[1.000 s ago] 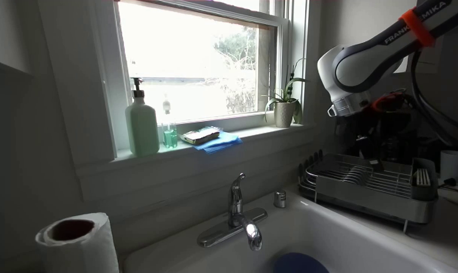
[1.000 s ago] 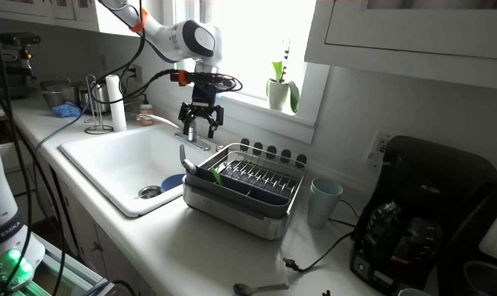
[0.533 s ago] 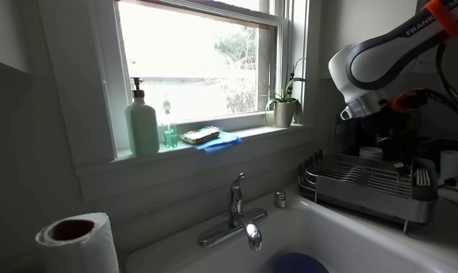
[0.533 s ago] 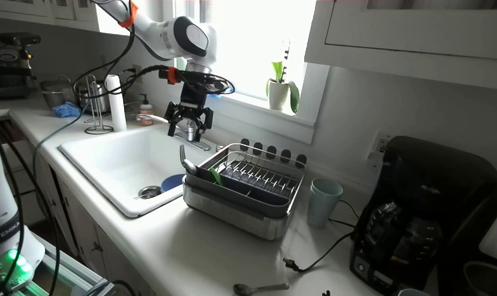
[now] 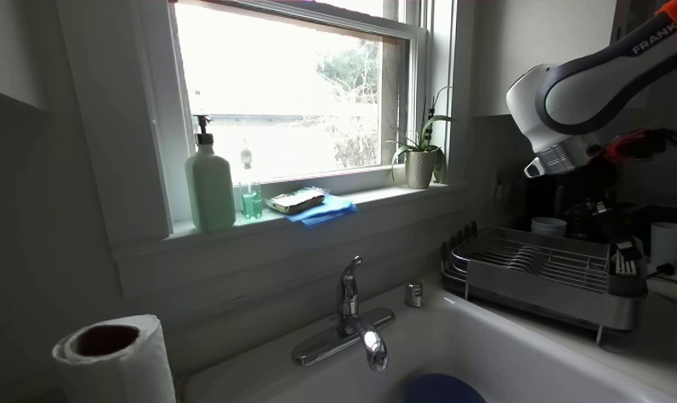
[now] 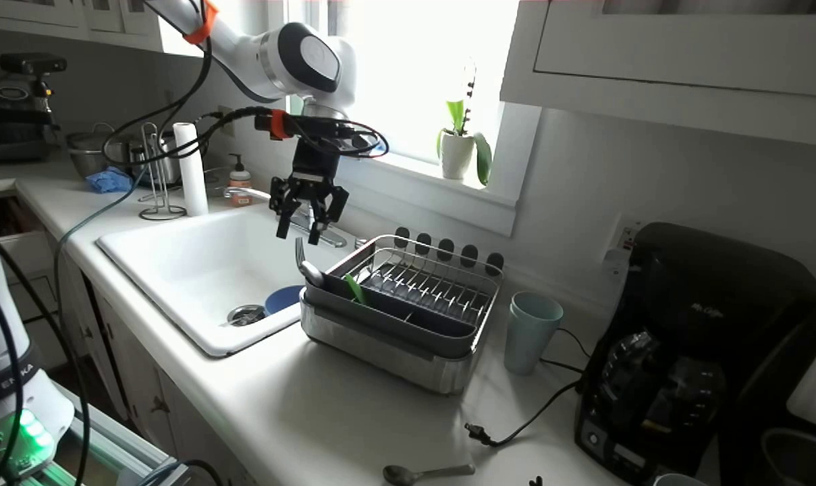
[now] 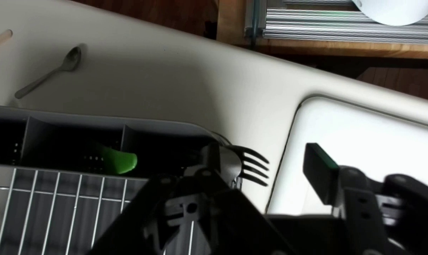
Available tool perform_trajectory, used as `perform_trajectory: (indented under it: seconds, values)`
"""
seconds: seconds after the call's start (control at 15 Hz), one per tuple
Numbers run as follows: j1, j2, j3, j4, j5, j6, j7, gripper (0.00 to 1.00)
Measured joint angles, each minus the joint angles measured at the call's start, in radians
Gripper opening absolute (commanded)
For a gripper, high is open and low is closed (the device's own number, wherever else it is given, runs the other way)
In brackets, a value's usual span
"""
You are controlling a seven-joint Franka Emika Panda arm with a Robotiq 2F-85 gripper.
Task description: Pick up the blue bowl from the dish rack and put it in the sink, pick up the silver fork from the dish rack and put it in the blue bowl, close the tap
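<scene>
The silver fork (image 6: 301,254) stands tines up in the cutlery holder at one end of the dish rack (image 6: 381,341). My gripper (image 6: 298,235) is just above it, jaws partly open and holding nothing. In the wrist view the fork's tines (image 7: 254,165) appear between the two fingers; whether the fingertips are level with them I cannot tell. The blue bowl (image 5: 442,388) lies in the sink (image 6: 192,256), partly cut off or hidden in both exterior views. Behind the sink, the chrome tap (image 5: 348,296) has its lever upright.
A rounded utensil (image 7: 229,163) sits beside the fork, and a green-tipped one (image 7: 123,163) in the holder. Light blue cups (image 6: 530,331) and a coffee maker (image 6: 691,351) stand past the rack. A spoon (image 6: 428,474) lies on the counter. A paper roll (image 5: 117,358) stands by the sink.
My gripper has moved over to the fork at the rack's cutlery holder. Its jaws have drawn somewhat closer together. The bowl, fork and tap have stayed put.
</scene>
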Motion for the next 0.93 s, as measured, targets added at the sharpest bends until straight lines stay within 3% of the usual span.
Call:
perform_trajectory:
  seconds: [0.07, 0.13, 0.8, 0.93]
  values:
    - [-0.003, -0.004, -0.004, -0.006, -0.009, 0.001, -0.007, 0.72]
    - [-0.006, -0.006, -0.006, -0.01, -0.014, 0.008, -0.012, 0.75]
    - [-0.005, -0.002, -0.003, -0.019, -0.013, 0.074, -0.033, 0.0]
    - [-0.003, -0.002, 0.0, -0.019, -0.013, 0.078, -0.037, 0.0]
